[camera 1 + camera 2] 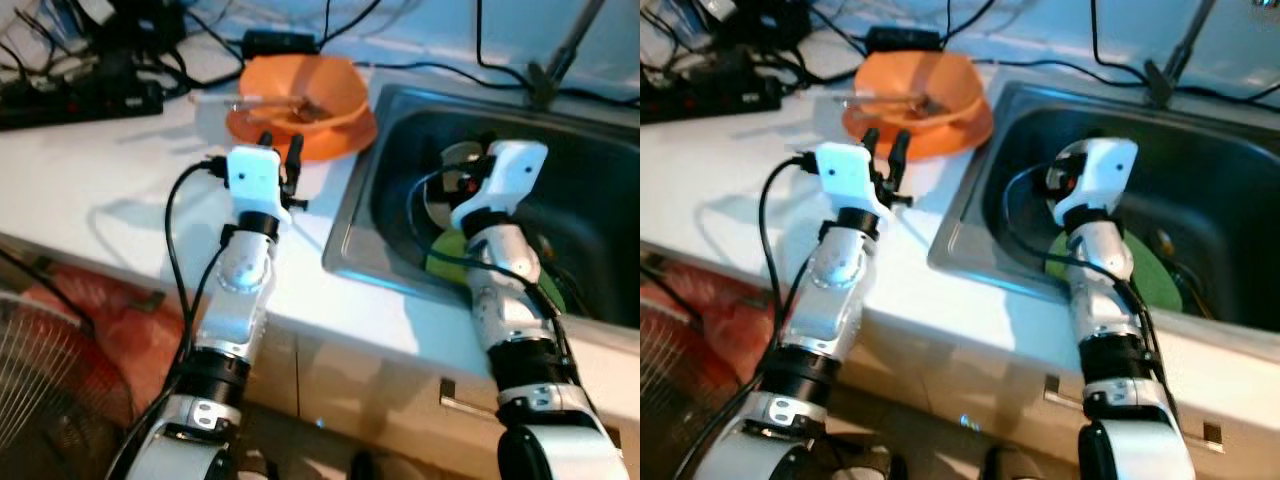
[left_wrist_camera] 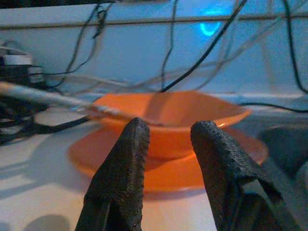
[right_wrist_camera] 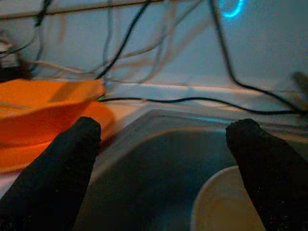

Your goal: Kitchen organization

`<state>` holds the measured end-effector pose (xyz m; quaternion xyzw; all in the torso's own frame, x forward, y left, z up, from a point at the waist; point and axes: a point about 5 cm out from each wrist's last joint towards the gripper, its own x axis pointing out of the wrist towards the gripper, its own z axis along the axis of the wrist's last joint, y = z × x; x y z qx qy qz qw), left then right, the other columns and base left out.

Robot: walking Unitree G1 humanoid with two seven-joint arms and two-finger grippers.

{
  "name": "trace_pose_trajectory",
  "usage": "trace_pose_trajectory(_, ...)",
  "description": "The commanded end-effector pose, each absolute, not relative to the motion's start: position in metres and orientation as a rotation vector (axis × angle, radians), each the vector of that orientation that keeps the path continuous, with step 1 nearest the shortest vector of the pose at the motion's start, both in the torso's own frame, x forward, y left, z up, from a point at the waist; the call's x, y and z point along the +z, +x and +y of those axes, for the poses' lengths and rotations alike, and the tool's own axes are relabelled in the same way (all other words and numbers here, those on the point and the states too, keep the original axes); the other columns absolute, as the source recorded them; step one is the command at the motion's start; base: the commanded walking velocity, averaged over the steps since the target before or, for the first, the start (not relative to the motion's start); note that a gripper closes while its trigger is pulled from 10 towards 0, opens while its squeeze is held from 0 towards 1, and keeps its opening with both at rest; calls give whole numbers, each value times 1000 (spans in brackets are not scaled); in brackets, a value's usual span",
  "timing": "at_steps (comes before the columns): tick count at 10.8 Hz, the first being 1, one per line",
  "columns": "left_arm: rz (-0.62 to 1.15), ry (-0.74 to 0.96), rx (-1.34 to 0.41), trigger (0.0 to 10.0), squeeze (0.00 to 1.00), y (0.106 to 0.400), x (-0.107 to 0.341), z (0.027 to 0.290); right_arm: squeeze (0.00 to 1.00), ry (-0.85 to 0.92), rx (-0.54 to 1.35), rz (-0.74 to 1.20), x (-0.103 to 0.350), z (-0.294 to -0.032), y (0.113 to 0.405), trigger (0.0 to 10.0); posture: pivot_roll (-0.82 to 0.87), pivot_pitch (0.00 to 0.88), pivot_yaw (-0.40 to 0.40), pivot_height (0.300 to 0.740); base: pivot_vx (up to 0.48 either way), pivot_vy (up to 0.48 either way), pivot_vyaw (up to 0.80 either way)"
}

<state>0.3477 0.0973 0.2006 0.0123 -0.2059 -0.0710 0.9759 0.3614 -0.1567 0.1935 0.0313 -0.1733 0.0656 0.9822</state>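
Note:
An orange bowl (image 1: 305, 88) sits on an orange plate (image 1: 340, 138) on the white counter, just left of the sink. A utensil (image 1: 250, 101) lies across the bowl, its handle sticking out to the left. My left gripper (image 1: 281, 145) hovers low over the counter right in front of the plate, open, with nothing between its fingers (image 2: 130, 159). My right gripper (image 3: 166, 127) is open wide over the steel sink (image 1: 365, 200), above a white round dish (image 3: 226, 202). A green plate (image 1: 1150, 275) lies on the sink floor under the right arm.
A black power strip (image 1: 80, 98) and tangled cables (image 1: 200, 50) crowd the back left of the counter. The faucet stem (image 1: 565, 50) rises behind the sink. A wire fan guard (image 1: 50, 380) stands on the floor at lower left.

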Motion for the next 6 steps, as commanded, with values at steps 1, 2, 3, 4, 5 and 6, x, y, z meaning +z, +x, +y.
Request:
trace_pose_trajectory(1,-414,19,-140,10000,0,346,199,100,0,65,134,-335,189,-157,360,10000,49,145,10,740,0,0,0)
trace_pose_trajectory(2,-407,18,-147,10000,0,345,198,99,0,66,133,-333,189,-157,360,10000,49,145,10,740,0,0,0)
trace_pose_trajectory(3,-400,20,-156,10000,0,344,196,97,0,66,134,-332,189,-157,360,10000,49,145,10,740,0,0,0)
trace_pose_trajectory(4,-384,22,-169,10000,0,343,193,95,0,66,137,-331,188,-156,360,10000,51,146,10,740,0,0,0)
trace_pose_trajectory(5,-379,21,-170,10000,0,343,192,95,0,67,138,-328,187,-155,360,10000,50,147,9,740,0,0,0)
trace_pose_trajectory(6,-363,15,-162,10000,0,344,191,97,0,66,138,-323,186,-155,360,10000,49,148,10,740,0,0,0)
